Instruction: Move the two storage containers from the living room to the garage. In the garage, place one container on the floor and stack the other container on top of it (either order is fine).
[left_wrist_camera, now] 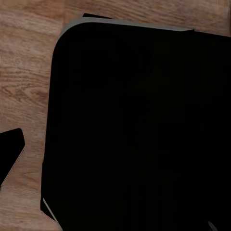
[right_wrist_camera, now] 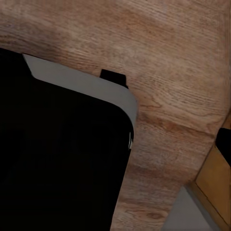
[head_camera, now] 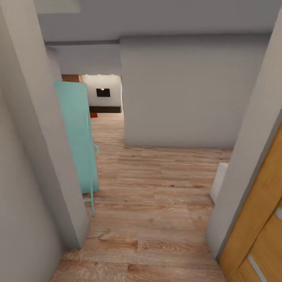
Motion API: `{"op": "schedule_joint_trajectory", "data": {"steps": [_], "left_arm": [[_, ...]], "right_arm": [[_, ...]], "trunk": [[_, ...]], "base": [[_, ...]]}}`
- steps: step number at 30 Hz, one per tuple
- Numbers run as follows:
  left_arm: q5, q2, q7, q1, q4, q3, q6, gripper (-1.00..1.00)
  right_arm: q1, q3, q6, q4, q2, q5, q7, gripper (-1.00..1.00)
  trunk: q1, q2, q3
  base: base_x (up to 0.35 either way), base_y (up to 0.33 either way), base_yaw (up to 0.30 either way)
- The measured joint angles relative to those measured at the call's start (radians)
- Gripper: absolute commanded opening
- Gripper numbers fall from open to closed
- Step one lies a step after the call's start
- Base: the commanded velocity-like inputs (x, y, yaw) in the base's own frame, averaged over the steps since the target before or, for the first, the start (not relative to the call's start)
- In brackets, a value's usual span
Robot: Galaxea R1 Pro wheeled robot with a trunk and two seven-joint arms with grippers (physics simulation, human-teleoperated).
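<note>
A corridor of light wood-plank floor (head_camera: 156, 188) is seen in the head view, bounded by grey walls (head_camera: 188, 94). A turquoise panel (head_camera: 76, 133) stands at nine o'clock, and a light-wood door (head_camera: 260, 227) at four o'clock. At eleven o'clock, far off, a small orange-red object (head_camera: 93, 114), possibly a storage container, lies before a white wall (head_camera: 71, 78). In both wrist views a black rounded body (left_wrist_camera: 139, 130) is shown above the planks; whether either gripper is released or clenched cannot be told.

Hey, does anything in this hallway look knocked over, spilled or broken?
Nothing stands out. The wood-plank floor shows no spills, the turquoise panel stands upright, and the wooden door looks intact.
</note>
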Motion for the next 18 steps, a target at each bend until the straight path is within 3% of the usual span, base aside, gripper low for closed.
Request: {"op": "schedule_joint_trajectory", "data": {"steps": [18], "left_arm": [[0.000,0.000,0.000,0.000,0.000,0.000,0.000,1.00]], "right_arm": [[0.000,0.000,0.000,0.000,0.001,-0.001,0.000,1.00]], "trunk": [[0.000,0.000,0.000]], "base": [[0.322,0.000,0.000]]}}
